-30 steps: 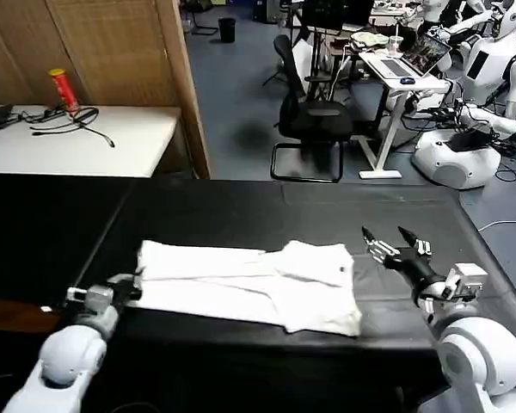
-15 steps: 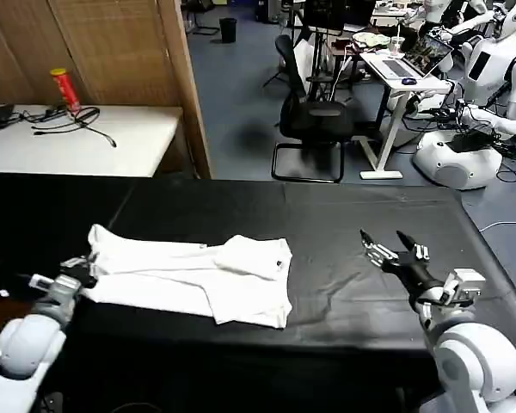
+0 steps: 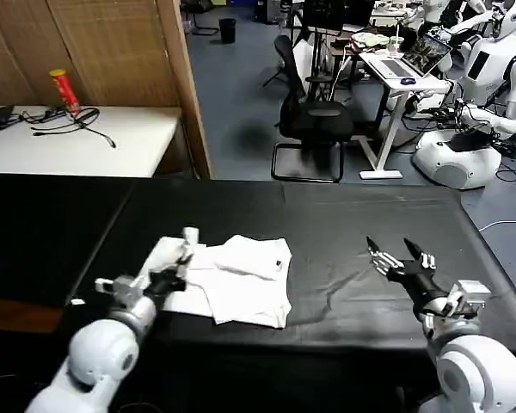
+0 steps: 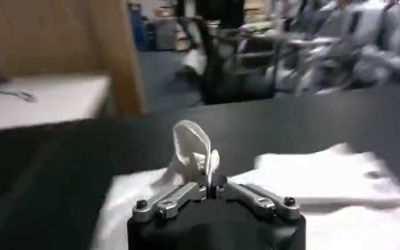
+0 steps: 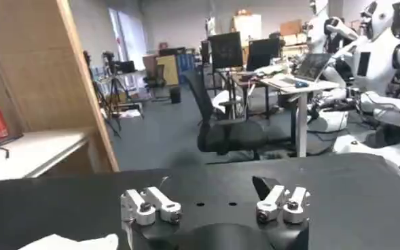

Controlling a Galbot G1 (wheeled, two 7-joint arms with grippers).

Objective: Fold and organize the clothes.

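Note:
The white T-shirt (image 3: 241, 275) lies partly folded on the black table (image 3: 344, 215), left of centre. My left gripper (image 3: 182, 255) is shut on the shirt's left end and holds it lifted and curled over the rest of the cloth. In the left wrist view the pinched fold of T-shirt (image 4: 189, 146) stands up from the shut left gripper (image 4: 209, 185), with more white cloth spread beyond it. My right gripper (image 3: 394, 255) hovers open above bare table, well to the right of the shirt. From the right wrist, the open right gripper (image 5: 216, 197) is over black cloth, with a T-shirt corner (image 5: 57, 242) low in the picture.
A white side table (image 3: 77, 142) with cables and a red can (image 3: 63, 89) stands at the back left beside a wooden partition (image 3: 182, 86). An office chair (image 3: 314, 120), desks and other robots (image 3: 464, 129) fill the room behind the table.
My left gripper first dragged the shirt leftwards, then swung back right and up, lifting the shirt's left end over the rest. The right gripper has barely moved.

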